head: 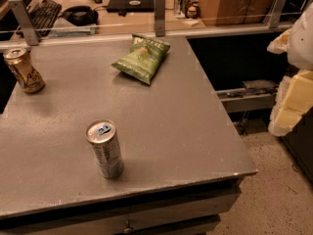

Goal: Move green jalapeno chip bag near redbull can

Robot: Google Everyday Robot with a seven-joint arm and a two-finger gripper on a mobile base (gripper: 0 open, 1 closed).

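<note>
The green jalapeno chip bag (142, 58) lies flat on the grey table (186, 126), near its far edge. The redbull can (104, 148) stands upright near the table's front edge, silver top and blue tab showing. My gripper (289, 104) hangs at the right edge of the view, off the table's right side and above the floor. It is well clear of both the bag and the can and holds nothing that I can see.
A gold-brown can (23, 70) with dark markings stands at the table's far left. A glass rail with metal posts (159, 13) runs along the far edge, with a desk and keyboard (44, 13) behind it. The speckled floor (274, 195) lies to the right.
</note>
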